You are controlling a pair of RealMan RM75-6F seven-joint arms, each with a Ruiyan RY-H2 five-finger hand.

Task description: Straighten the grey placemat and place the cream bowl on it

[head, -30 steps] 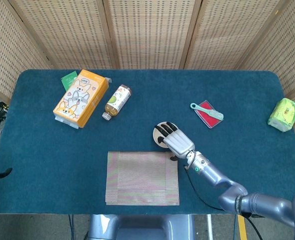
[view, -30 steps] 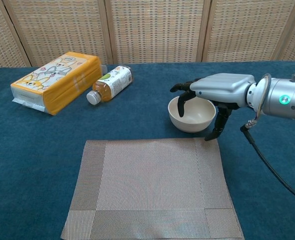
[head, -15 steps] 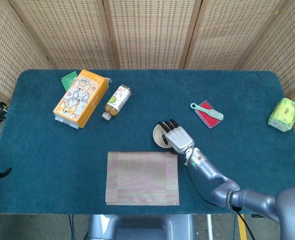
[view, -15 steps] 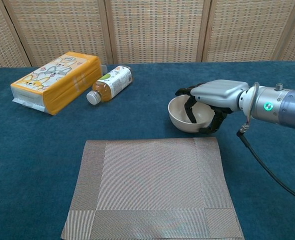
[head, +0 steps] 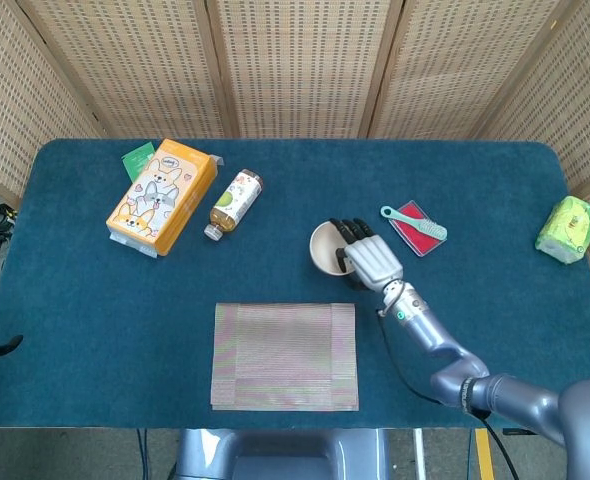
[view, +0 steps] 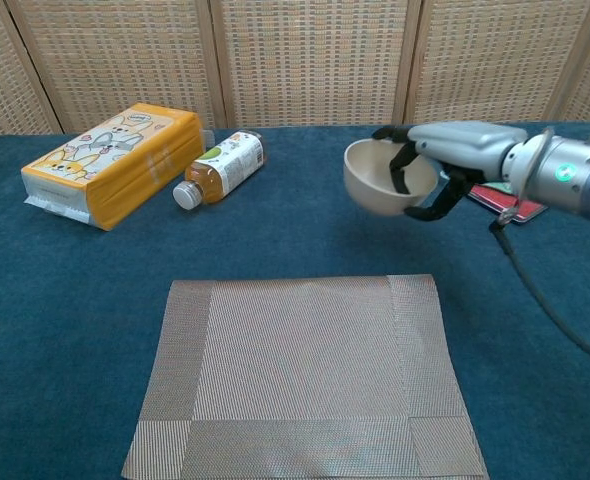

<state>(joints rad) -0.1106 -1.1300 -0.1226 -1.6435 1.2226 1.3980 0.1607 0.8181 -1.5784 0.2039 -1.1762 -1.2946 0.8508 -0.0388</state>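
Fingers of my right hand (view: 445,160) gripped the round cream ceramic bowl (view: 380,180) at its rim, holding it tilted above the blue worktop (view: 65,300), beyond the flat grey woven placemat (view: 300,375).

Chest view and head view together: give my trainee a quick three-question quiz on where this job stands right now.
1. True or false: the cream bowl rests on the grey placemat.
2. Which hand holds the bowl?
3. The bottle lies beside: A) orange box B) green packet C) comb

Key: 1 false, it is lifted clear of the table; 2 right hand; 3 A.
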